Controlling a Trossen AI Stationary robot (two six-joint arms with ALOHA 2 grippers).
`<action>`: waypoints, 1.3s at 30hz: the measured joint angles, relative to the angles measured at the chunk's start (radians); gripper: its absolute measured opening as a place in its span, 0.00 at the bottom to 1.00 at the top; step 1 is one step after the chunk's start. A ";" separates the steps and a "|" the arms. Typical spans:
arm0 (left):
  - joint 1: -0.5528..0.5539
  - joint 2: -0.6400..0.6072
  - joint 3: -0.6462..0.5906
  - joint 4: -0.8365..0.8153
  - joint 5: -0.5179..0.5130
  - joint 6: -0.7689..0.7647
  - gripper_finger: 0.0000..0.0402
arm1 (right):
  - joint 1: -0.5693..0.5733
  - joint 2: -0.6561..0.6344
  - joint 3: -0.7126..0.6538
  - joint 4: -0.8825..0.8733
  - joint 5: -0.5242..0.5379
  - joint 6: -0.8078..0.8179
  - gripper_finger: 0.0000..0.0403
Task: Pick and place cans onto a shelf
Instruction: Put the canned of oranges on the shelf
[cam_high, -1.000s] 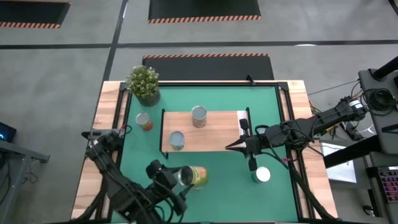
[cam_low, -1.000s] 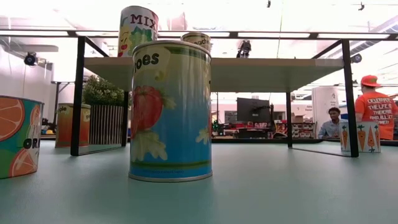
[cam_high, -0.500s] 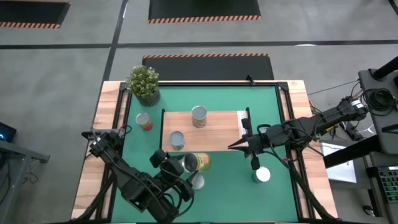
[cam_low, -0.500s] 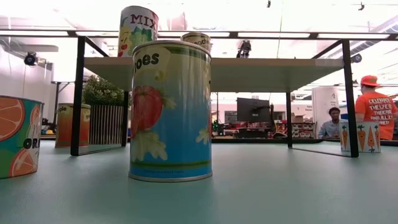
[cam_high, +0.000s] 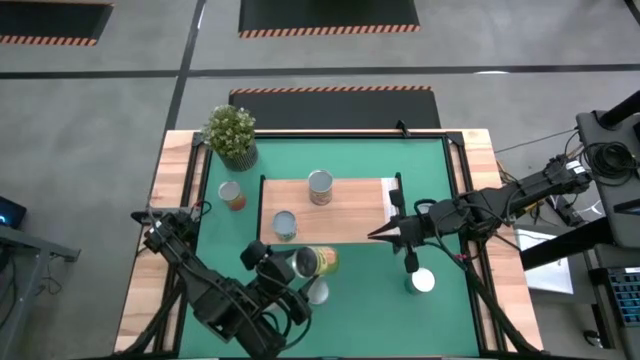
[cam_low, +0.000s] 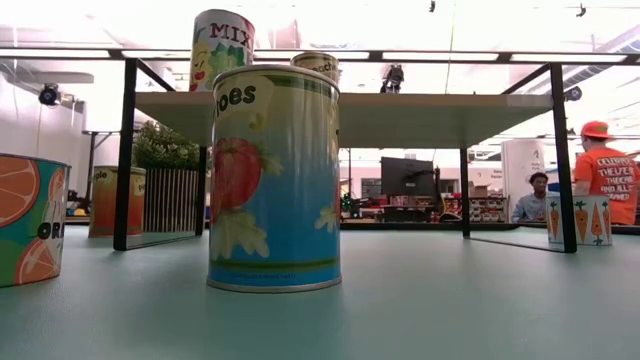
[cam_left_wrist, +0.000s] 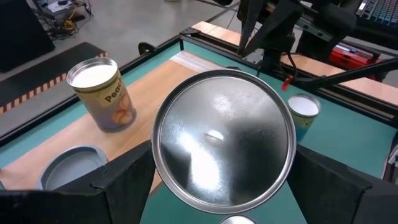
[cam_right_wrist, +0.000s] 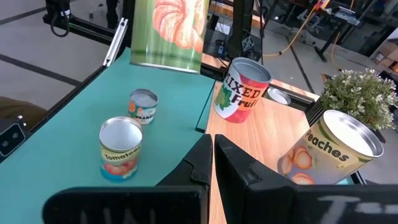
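Observation:
My left gripper (cam_high: 300, 264) is shut on a green-labelled can (cam_high: 318, 261), held in the air at the near edge of the shelf (cam_high: 345, 222). In the right wrist view this can (cam_right_wrist: 166, 31) hangs high above the mat. On the light-wood shelf stand a Peaches can (cam_high: 320, 186) and a Mixed Fruit can (cam_high: 284, 225). A tomatoes can (cam_high: 316, 291) stands on the mat just below the held one. My right gripper (cam_high: 375, 236) is shut on nothing and hovers by the shelf's near right corner. My left gripper pinches the can's side wall just below its silvery top (cam_left_wrist: 158, 165), one finger (cam_left_wrist: 127, 183) on each side. The fingers come slanting down from the table's near left. The can is lifted clear of the mat, tilted, its round top (cam_left_wrist: 224, 143) toward my wrist.
A white-topped can (cam_high: 423, 282) stands on the mat at the near right. An orange-labelled can (cam_high: 232, 195) and a potted plant (cam_high: 231, 133) are at the far left. Another orange can (cam_right_wrist: 143, 106) stands on the mat beyond the tomatoes can (cam_right_wrist: 121, 149). People show behind the table (cam_low: 600, 170).
My left gripper has carried the green-labelled can a little toward the table's far edge, up to the shelf's near edge, and then stopped. This uncovered the tomatoes can on the mat. The held can stays clear of the mat.

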 joint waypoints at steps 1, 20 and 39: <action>0.000 0.000 0.000 0.000 0.005 0.000 0.77 | 0.000 0.000 0.000 0.000 0.000 0.000 0.02; -0.074 -0.002 -0.111 -0.024 0.222 -0.199 0.77 | 0.000 0.002 0.000 0.000 0.000 0.012 0.02; -0.020 -0.002 -0.117 -0.025 0.192 -0.127 0.77 | 0.000 0.001 0.000 -0.038 0.000 0.025 0.02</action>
